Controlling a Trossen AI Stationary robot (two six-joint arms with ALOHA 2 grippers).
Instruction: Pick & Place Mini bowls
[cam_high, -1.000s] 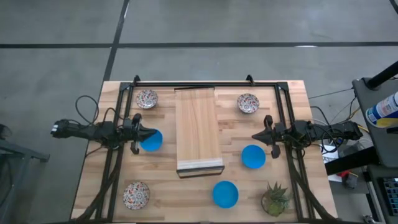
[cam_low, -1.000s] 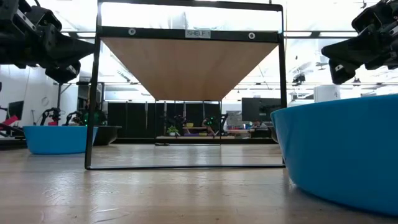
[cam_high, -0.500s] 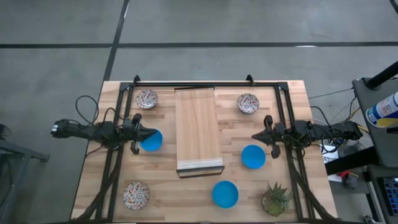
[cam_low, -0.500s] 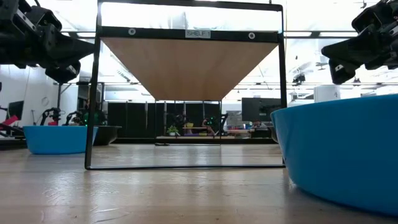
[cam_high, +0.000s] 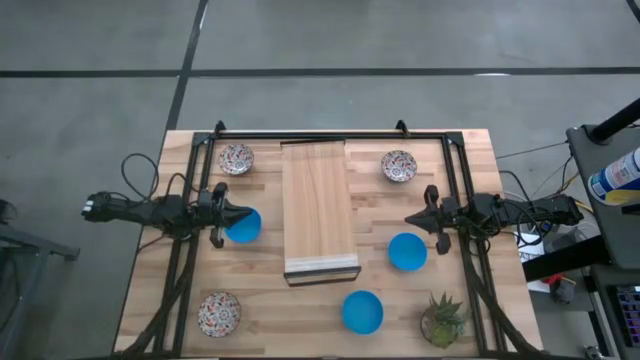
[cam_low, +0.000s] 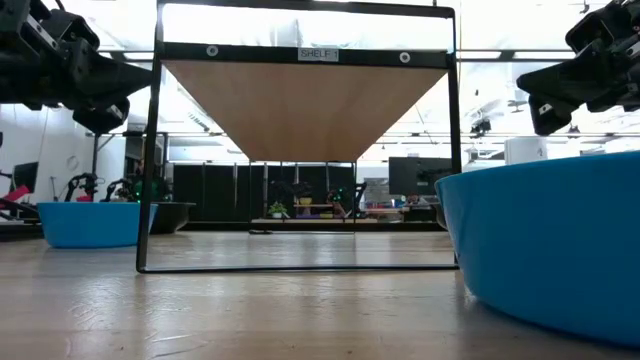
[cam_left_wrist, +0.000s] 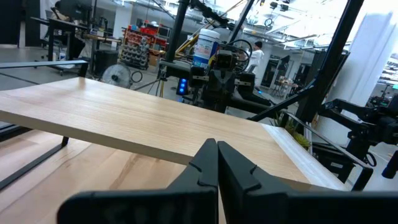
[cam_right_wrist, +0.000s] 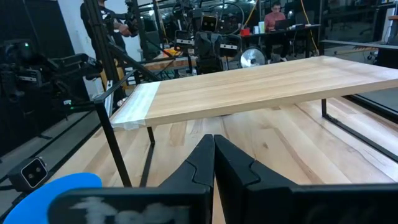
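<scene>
Six mini bowls rest on the table in the high view. Blue ones: one (cam_high: 243, 226) under my left gripper's tip, one (cam_high: 407, 251) near my right gripper, one (cam_high: 362, 311) toward the near edge. Speckled ones: far left (cam_high: 236, 158), far right (cam_high: 399, 166), near left (cam_high: 219, 313). My left gripper (cam_high: 243, 214) is shut, hovering left of the board, above the blue bowl's edge. My right gripper (cam_high: 408, 219) is shut, hovering right of the board. Both show shut fingers in the left wrist view (cam_left_wrist: 217, 163) and the right wrist view (cam_right_wrist: 213, 155).
A long pale wooden board (cam_high: 318, 208) sits raised on a black frame (cam_high: 310, 135) in the table's middle. A small green potted plant (cam_high: 442, 318) stands at the near right corner. Bare wood lies between the board and each table side.
</scene>
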